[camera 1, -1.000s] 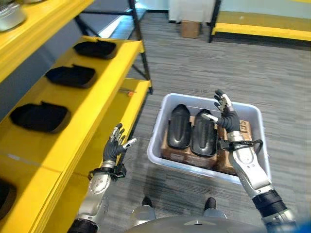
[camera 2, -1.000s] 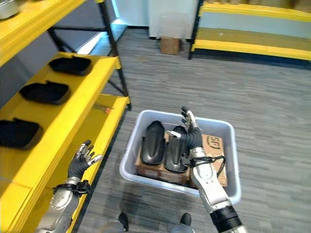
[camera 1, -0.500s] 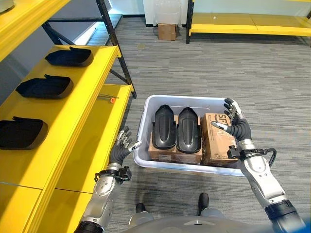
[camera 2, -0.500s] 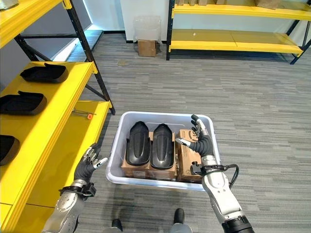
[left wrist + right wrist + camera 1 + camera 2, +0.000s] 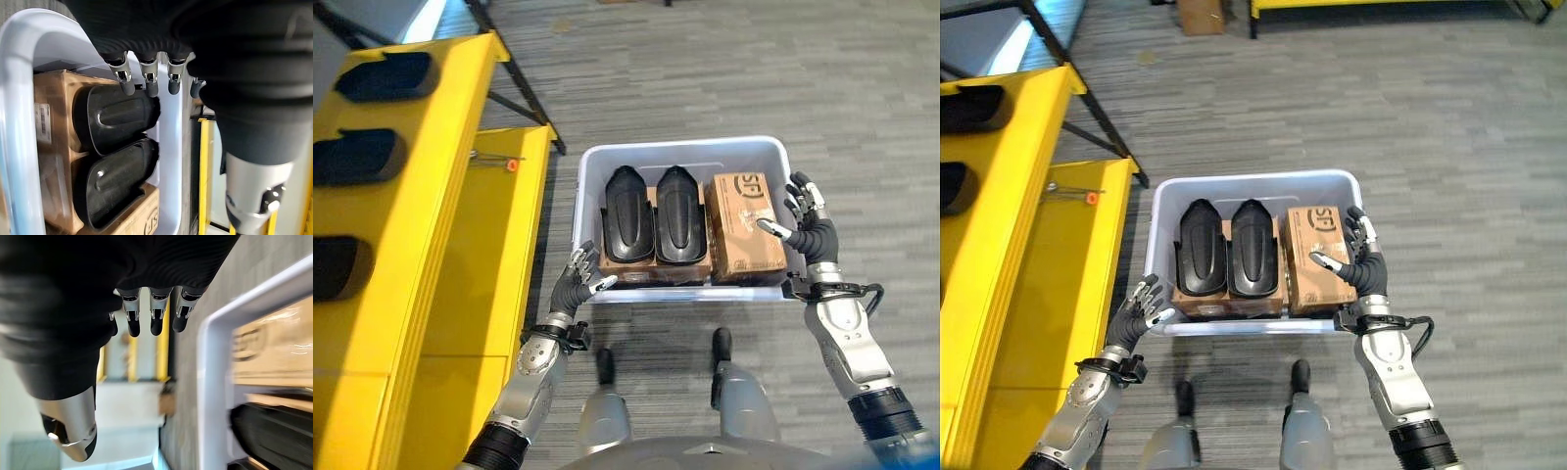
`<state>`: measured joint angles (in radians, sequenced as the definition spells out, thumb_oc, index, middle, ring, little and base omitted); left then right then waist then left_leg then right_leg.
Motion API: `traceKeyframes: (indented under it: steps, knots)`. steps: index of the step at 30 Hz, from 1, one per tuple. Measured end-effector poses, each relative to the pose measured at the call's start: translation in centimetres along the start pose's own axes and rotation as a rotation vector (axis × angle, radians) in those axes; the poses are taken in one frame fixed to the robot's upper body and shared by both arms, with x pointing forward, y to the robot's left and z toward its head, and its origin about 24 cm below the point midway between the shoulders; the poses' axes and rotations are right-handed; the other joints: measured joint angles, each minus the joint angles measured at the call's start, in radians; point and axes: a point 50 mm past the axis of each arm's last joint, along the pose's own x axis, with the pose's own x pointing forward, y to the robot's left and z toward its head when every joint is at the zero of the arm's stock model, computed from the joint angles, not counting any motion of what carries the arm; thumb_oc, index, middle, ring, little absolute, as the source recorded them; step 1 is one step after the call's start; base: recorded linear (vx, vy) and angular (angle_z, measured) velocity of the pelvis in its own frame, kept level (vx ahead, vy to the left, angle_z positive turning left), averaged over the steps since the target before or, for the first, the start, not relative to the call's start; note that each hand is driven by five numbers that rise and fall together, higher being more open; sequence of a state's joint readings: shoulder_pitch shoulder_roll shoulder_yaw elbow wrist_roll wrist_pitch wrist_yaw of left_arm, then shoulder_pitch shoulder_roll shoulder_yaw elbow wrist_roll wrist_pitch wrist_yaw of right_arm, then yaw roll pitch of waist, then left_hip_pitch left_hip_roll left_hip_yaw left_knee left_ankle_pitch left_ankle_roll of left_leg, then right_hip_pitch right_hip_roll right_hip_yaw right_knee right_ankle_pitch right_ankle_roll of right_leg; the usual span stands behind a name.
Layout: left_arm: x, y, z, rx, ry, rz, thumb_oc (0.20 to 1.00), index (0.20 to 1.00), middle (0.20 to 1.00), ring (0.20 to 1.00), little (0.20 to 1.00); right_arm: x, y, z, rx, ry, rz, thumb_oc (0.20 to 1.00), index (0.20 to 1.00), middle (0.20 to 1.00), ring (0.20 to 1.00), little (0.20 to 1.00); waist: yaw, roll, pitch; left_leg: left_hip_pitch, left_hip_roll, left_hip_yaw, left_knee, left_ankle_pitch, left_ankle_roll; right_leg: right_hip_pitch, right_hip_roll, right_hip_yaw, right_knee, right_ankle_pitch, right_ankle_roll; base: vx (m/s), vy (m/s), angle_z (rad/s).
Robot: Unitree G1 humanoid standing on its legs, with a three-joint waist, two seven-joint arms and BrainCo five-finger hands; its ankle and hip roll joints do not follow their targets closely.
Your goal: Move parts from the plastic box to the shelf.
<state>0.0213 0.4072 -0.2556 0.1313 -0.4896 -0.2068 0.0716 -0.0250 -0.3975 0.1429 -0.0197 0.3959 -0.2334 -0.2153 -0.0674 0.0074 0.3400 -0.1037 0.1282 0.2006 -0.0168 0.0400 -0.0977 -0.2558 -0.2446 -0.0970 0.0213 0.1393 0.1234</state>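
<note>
Left hand [image 5: 574, 290] open beside plastic box [image 5: 590, 166]; right hand [image 5: 811, 235] open at right side. Black parts [image 5: 115, 120] close in left wrist view; shelf [image 5: 431, 186] to the left.

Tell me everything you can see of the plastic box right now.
The plastic box is a pale grey-white rectangular tub with rounded corners and a thick rolled rim, sitting level on the grey carpet beside the yellow shelf. Inside, two black moulded parts lie side by side on brown cardboard, next to a cardboard carton. The left hand and right hand, both open, are at its near corners; contact is unclear.
</note>
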Motion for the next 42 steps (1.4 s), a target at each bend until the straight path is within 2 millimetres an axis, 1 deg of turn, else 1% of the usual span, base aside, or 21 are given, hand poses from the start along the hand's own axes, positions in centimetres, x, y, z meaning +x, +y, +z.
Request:
traceKeyframes:
  steps: [1, 2, 3, 4, 7, 8, 10, 12, 14, 16, 17, 18, 20, 21, 24, 27, 29, 31, 35, 37, 42]
  knots:
    - [0.3, 0.1, 0.4, 0.008, -0.013, -0.001, 1.0, 1.0, 1.0, 1.0, 1.0, -0.1, 0.4, -0.2, 0.012, 0.01, 0.015, 1.0, 1.0, 1.0, 1.0, 1.0, 0.003, -0.009, 0.005, -0.01, -0.017, 0.009, 0.006, -0.006, 0.01, 0.001, -0.014, -0.001, -0.027, 0.023, -0.001, -0.04, 0.116, -0.19]
    - [0.5, 0.5, 0.8, 0.018, -0.03, 0.007, 1.0, 1.0, 1.0, 1.0, 1.0, -0.1, 1.3, -0.4, 0.03, 0.019, 0.05, 1.0, 1.0, 1.0, 1.0, 1.0, 0.009, -0.02, 0.011, -0.025, -0.032, 0.022, 0.017, -0.014, 0.022, 0.0, -0.028, -0.01, -0.061, 0.056, -0.002, -0.03, 0.081, -0.17]
    - [0.6, 0.8, 1.1, 0.023, -0.037, 0.015, 1.0, 1.0, 1.0, 1.0, 1.0, -0.1, 1.9, -0.5, 0.037, 0.023, 0.077, 1.0, 1.0, 1.0, 1.0, 1.0, 0.014, -0.028, 0.016, -0.026, -0.042, 0.028, 0.019, -0.017, 0.026, 0.001, -0.036, -0.02, -0.074, 0.063, 0.001, -0.02, 0.068, -0.16]
    - [0.6, 0.9, 1.2, 0.03, -0.038, 0.017, 1.0, 1.0, 1.0, 1.0, 1.0, -0.1, 2.1, -0.5, 0.038, 0.023, 0.09, 1.0, 1.0, 1.0, 1.0, 1.0, 0.028, -0.034, 0.019, -0.029, -0.045, 0.034, 0.019, -0.02, 0.027, 0.003, -0.039, -0.025, -0.085, 0.066, 0.005, -0.01, 0.048, -0.01]
    - [0.6, 1.4, 1.4, 0.036, -0.055, 0.043, 1.0, 1.0, 1.0, 1.0, 1.0, 0.4, 2.3, -0.2, 0.034, 0.008, 0.091, 1.0, 1.0, 1.0, 1.0, 1.0, 0.033, -0.039, 0.022, -0.059, -0.036, 0.009, 0.026, -0.02, 0.022, 0.003, -0.031, -0.044, -0.108, 0.071, 0.016, -0.01, 0.027, 0.15]
    - [0.5, 1.3, 1.3, 0.035, -0.05, 0.048, 1.0, 1.0, 1.0, 1.0, 1.0, 1.1, 2.5, 0.1, 0.027, -0.007, 0.094, 1.0, 1.0, 1.0, 1.0, 1.0, 0.035, -0.042, 0.023, -0.066, -0.025, 0.009, 0.025, -0.018, 0.019, 0.0, -0.02, -0.048, -0.112, 0.073, 0.018, -0.01, 0.01, 0.03]
    - [0.5, 1.1, 1.2, 0.035, -0.045, 0.047, 1.0, 1.0, 1.0, 1.0, 1.0, 1.7, 2.6, 0.2, 0.022, -0.013, 0.085, 1.0, 1.0, 1.0, 1.0, 1.0, 0.034, -0.043, 0.024, -0.067, -0.017, 0.008, 0.023, -0.016, 0.017, 0.0, -0.007, -0.053, -0.112, 0.071, 0.015, 0.0, 0.0, 0.0]
    - [0.9, 0.6, 1.5, 0.038, -0.059, 0.037, 1.0, 1.0, 1.0, 1.0, 1.0, 2.8, 3.1, 0.6, 0.016, -0.038, 0.075, 1.0, 1.0, 1.0, 1.0, 1.0, 0.036, -0.047, 0.026, -0.08, -0.005, 0.009, 0.022, -0.013, 0.011, -0.017, 0.005, -0.054, -0.112, 0.07, 0.014, -0.03, -0.014, -0.06]
    - [1.0, 0.3, 1.5, 0.038, -0.06, 0.032, 1.0, 1.0, 1.0, 1.0, 1.0, 3.1, 3.3, 0.3, 0.007, -0.029, 0.068, 1.0, 1.0, 1.0, 1.0, 1.0, 0.031, -0.047, 0.031, -0.087, -0.002, 0.008, 0.022, -0.01, 0.006, -0.023, 0.008, -0.054, -0.112, 0.071, 0.014, -0.01, -0.004, -0.02]
    - [1.7, -0.6, 2.0, 0.027, -0.086, 0.009, 1.0, 1.0, 1.0, 1.0, 1.0, 3.8, 4.3, 0.0, 0.0, -0.021, 0.076, 1.0, 1.0, 1.0, 1.0, 1.0, 0.031, -0.048, 0.04, -0.095, 0.003, 0.01, 0.02, -0.008, 0.003, -0.038, 0.013, -0.054, -0.112, 0.075, 0.009, -0.02, -0.017, -0.1]
    - [2.1, -1.2, 2.3, 0.009, -0.104, -0.001, 1.0, 1.0, 1.0, 1.0, 1.0, 4.0, 4.9, -0.2, 0.0, -0.007, 0.085, 1.0, 1.0, 1.0, 1.0, 1.0, 0.032, -0.046, 0.044, -0.103, 0.011, 0.01, 0.019, -0.007, 0.001, -0.047, 0.017, -0.054, -0.112, 0.075, 0.008, -0.02, -0.026, -0.06]
    - [2.3, -1.4, 2.5, 0.002, -0.114, -0.003, 1.0, 1.0, 1.0, 1.0, 1.0, 4.2, 5.3, -0.2, 0.01, -0.008, 0.083, 1.0, 1.0, 1.0, 1.0, 1.0, 0.032, -0.045, 0.047, -0.11, 0.013, 0.01, 0.019, -0.006, -0.001, -0.054, 0.019, -0.054, -0.112, 0.076, 0.007, 0.0, 0.0, 0.0]
    - [2.6, -1.7, 2.9, 0.003, -0.129, -0.006, 1.0, 1.0, 1.0, 1.0, 1.0, 5.0, 6.2, 0.4, 0.018, -0.031, 0.088, 1.0, 1.0, 1.0, 1.0, 1.0, 0.032, -0.041, 0.072, -0.114, 0.014, 0.01, 0.02, -0.003, -0.005, -0.057, 0.024, -0.054, -0.112, 0.078, 0.004, 0.0, 0.0, 0.0]
    - [2.8, -2.1, 3.0, 0.003, -0.135, -0.014, 1.0, 1.0, 1.0, 1.0, 1.0, 5.8, 7.0, 1.0, 0.025, -0.052, 0.097, 1.0, 1.0, 1.0, 1.0, 1.0, 0.038, -0.035, 0.084, -0.125, 0.018, 0.01, 0.02, -0.001, -0.008, -0.069, 0.027, -0.053, -0.112, 0.08, 0.001, 0.0, -0.018, -0.05]
    - [3.0, -2.6, 3.1, 0.0, -0.14, -0.025, 1.0, 1.0, 1.0, 1.0, 1.0, 6.7, 7.8, 1.5, 0.029, -0.067, 0.087, 1.0, 1.0, 1.0, 1.0, 1.0, 0.063, -0.011, 0.104, -0.132, 0.025, 0.01, 0.019, 0.001, -0.011, -0.077, 0.035, -0.054, -0.112, 0.081, -0.002, -0.01, -0.008, -0.03]
    - [3.3, -3.0, 3.5, -0.001, -0.156, -0.032, 1.0, 1.0, 1.0, 1.0, 1.0, 7.6, 8.1, 1.9, 0.023, -0.076, 0.076, 1.0, 1.0, 1.0, 1.0, 1.0, 0.069, 0.004, 0.114, -0.146, 0.025, 0.008, 0.02, 0.003, -0.014, -0.088, 0.035, -0.055, -0.112, 0.082, -0.004, 0.0, -0.003, 0.03]
    - [3.4, -3.1, 3.6, -0.005, -0.163, -0.034, 1.0, 1.0, 1.0, 1.0, 1.0, 7.9, 8.0, 1.7, 0.015, -0.063, 0.054, 1.0, 1.0, 1.0, 1.0, 1.0, 0.073, 0.006, 0.116, -0.151, 0.026, 0.008, 0.02, 0.003, -0.014, -0.094, 0.035, -0.057, -0.112, 0.082, -0.004, 0.0, -0.002, 0.02]
    - [3.6, -3.3, 3.9, -0.013, -0.173, -0.027, 1.0, 1.0, 1.0, 1.0, 1.0, 8.0, 8.0, 1.6, 0.016, -0.057, 0.04, 1.0, 1.0, 1.0, 1.0, 1.0, 0.082, 0.007, 0.117, -0.158, 0.025, 0.008, 0.02, 0.003, -0.014, -0.101, 0.035, -0.057, -0.112, 0.082, -0.004, 0.0, 0.0, 0.0]
    - [3.7, -3.4, 3.9, -0.013, -0.175, -0.023, 1.0, 1.0, 1.0, 1.0, 1.0, 7.9, 8.5, 0.8, 0.024, -0.024, 0.027, 1.0, 1.0, 1.0, 1.0, 1.0, 0.085, 0.008, 0.122, -0.159, 0.026, 0.008, 0.02, 0.003, -0.014, -0.102, 0.034, -0.058, -0.112, 0.081, -0.004, 0.0, 0.0, 0.0]
    - [3.8, -3.6, 4.1, -0.013, -0.18, -0.027, 1.0, 1.0, 1.0, 1.0, 1.0, 7.9, 8.6, 0.7, 0.019, -0.021, 0.033, 1.0, 1.0, 1.0, 1.0, 1.0, 0.086, 0.012, 0.131, -0.16, 0.025, 0.007, 0.02, 0.003, -0.014, -0.102, 0.032, -0.058, -0.112, 0.081, -0.004, 0.0, 0.0, 0.0]
    - [3.8, -3.5, 4.1, -0.015, -0.185, -0.012, 1.0, 1.0, 1.0, 1.0, 1.0, 8.1, 8.1, 0.0, -0.002, 0.008, -0.014, 1.0, 1.0, 1.0, 1.0, 1.0, 0.087, 0.027, 0.14, -0.174, 0.025, 0.006, 0.022, 0.004, -0.014, -0.115, 0.033, -0.059, -0.112, 0.081, -0.005, 0.0, 0.0, 0.0]
